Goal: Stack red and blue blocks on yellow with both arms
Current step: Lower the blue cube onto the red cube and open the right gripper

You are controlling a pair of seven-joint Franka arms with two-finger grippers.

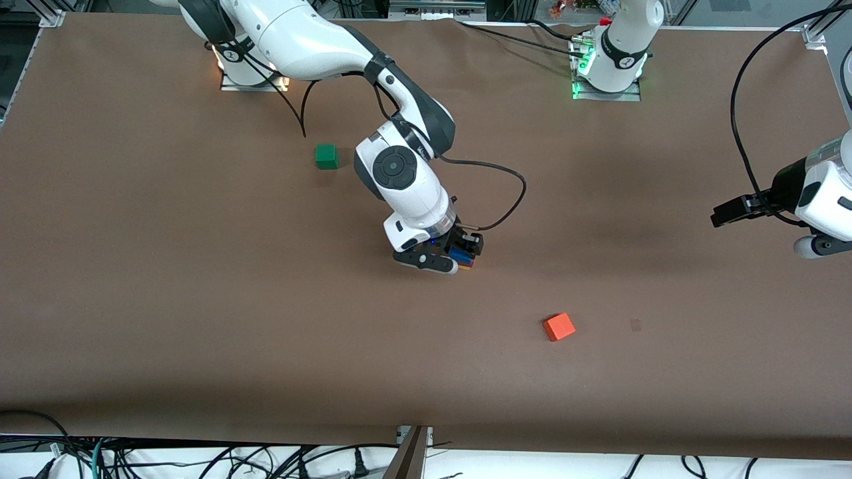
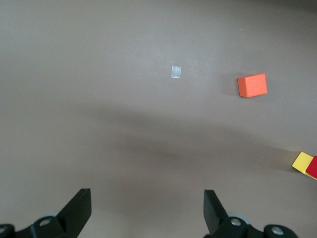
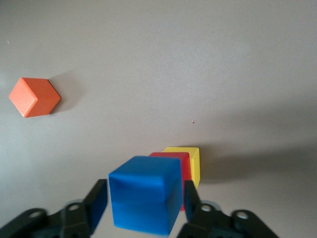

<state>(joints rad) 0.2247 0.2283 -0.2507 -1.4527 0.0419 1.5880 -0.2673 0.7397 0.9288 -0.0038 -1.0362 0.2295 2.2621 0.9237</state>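
Observation:
The blue block (image 3: 145, 193) sits between the fingers of my right gripper (image 3: 145, 201), which are opening at its two sides. It rests on the red block (image 3: 178, 163), and the red block rests on the yellow block (image 3: 190, 161). In the front view my right gripper (image 1: 460, 257) is low at the middle of the table, with the blue block (image 1: 458, 253) showing between its fingers. My left gripper (image 2: 147, 210) is open and empty. It hangs in the air at the left arm's end of the table (image 1: 724, 214). Its view catches the yellow block (image 2: 301, 161) and the red block (image 2: 312, 167) at the edge.
An orange-red cube (image 1: 559, 326) lies nearer to the front camera than the stack, toward the left arm's end; it also shows in the left wrist view (image 2: 252, 85) and the right wrist view (image 3: 33, 97). A green cube (image 1: 326, 156) lies near the right arm's base. A small tape patch (image 1: 636, 324) lies beside the orange-red cube.

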